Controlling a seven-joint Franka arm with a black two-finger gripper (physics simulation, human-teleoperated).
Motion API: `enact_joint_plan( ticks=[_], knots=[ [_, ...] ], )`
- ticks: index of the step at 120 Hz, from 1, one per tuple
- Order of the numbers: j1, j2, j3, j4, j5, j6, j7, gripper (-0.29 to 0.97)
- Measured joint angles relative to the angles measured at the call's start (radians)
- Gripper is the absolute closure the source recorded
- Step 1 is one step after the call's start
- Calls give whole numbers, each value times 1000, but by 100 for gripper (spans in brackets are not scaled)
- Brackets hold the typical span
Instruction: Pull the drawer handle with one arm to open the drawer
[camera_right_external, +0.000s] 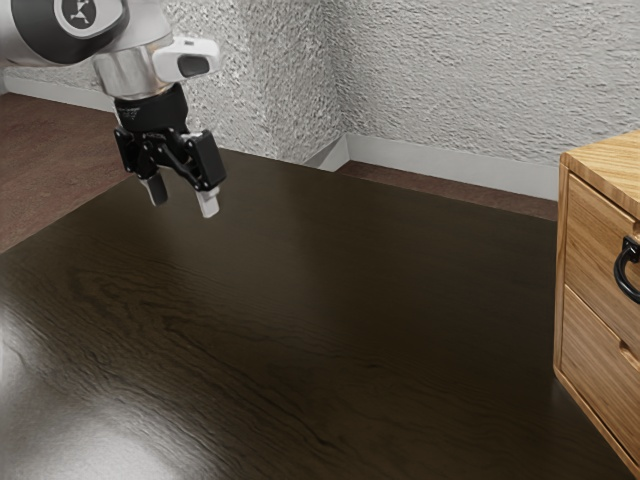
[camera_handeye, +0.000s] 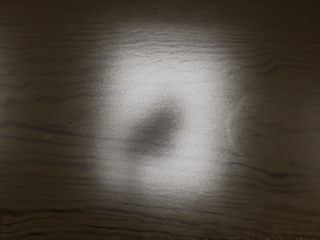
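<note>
Black two-finger gripper (camera_right_external: 182, 202) hangs wide, empty, well apart from black loop handle (camera_right_external: 627, 270) of flush-looking light-wood drawer (camera_right_external: 592, 238); approach, grasp, pull all remain.

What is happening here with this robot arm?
A Franka arm holds its gripper open above the dark wooden table, at the exterior view's left, gripping nothing. The wooden drawer cabinet stands at that view's right edge, far from it. The black handle on the upper drawer is untouched and the drawer looks shut.

We are facing an open stretch of dark wooden tabletop (camera_right_external: 330, 330), running from our gripper (camera_right_external: 183, 205) to the drawer cabinet (camera_right_external: 598, 300).
</note>
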Motion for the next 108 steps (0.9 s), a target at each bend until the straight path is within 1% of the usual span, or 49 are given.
enact_joint_plan(
  ticks=[19,31,43,58,96,108],
  knots=[
    [1,0,1,8,-2,0,7,0],
    [18,-12,-2,159,-5,14,-4,0],
    [6,-67,-7,205,-8,39,-17,0],
    [-4,-88,-15,210,-10,65,-31,0],
    [-3,-45,-31,196,-25,177,-59,0],
    [1,-31,-28,145,-28,191,-70,0]
  ],
)
